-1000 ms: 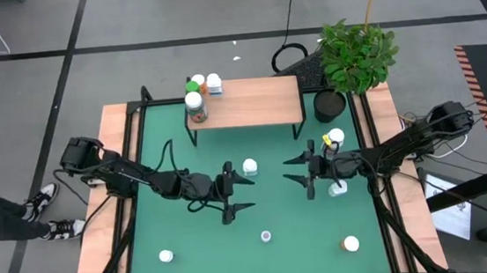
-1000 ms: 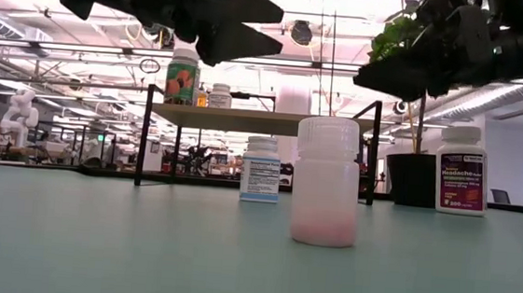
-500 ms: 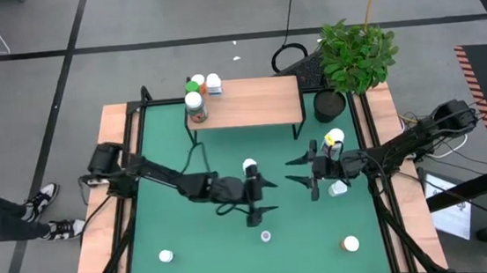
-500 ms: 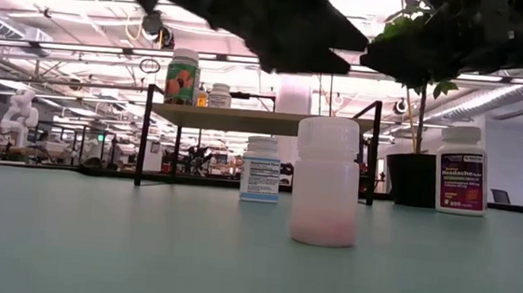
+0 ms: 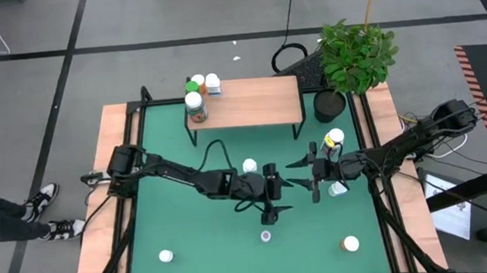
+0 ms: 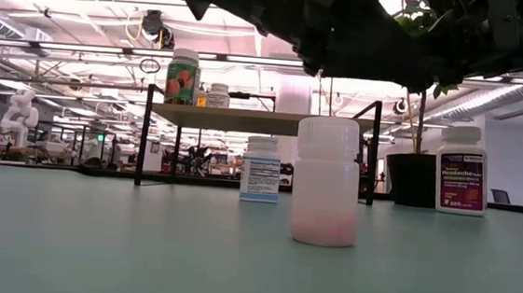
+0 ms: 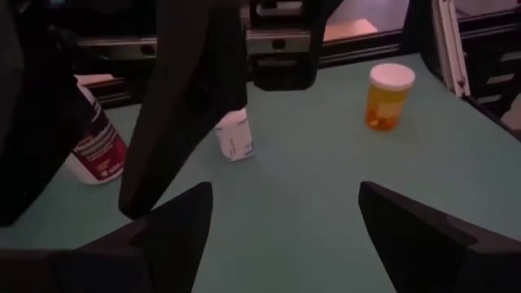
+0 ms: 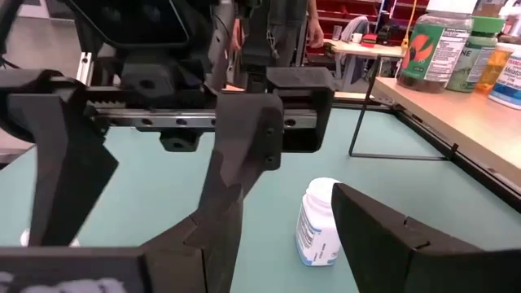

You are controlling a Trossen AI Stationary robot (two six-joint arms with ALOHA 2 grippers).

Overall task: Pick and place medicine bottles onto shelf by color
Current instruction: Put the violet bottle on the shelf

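Observation:
My left gripper (image 5: 281,197) is open and empty over the middle of the green mat, above and past a white blue-labelled bottle (image 5: 250,166) and near a small translucent bottle (image 5: 266,236). My right gripper (image 5: 298,173) is open and empty, facing it closely. A white bottle (image 5: 337,187) and a red-labelled white bottle (image 5: 336,137) stand by the right arm. An orange bottle (image 5: 351,244) and a white-capped one (image 5: 166,256) stand near the front. The wood-topped shelf (image 5: 254,103) carries several bottles at its left end, among them a green-orange one (image 5: 195,107).
A black pot with a green plant (image 5: 356,56) stands at the far right corner beside the shelf. Wooden side boards (image 5: 100,211) flank the mat. A person's legs and shoes (image 5: 42,207) show left of the table. Open mat lies front left.
My left gripper has travelled toward the table's right edge, from left of the white blue-labelled bottle past it to just in front of my right gripper, staying open and above the mat. The bottles have stayed where they were.

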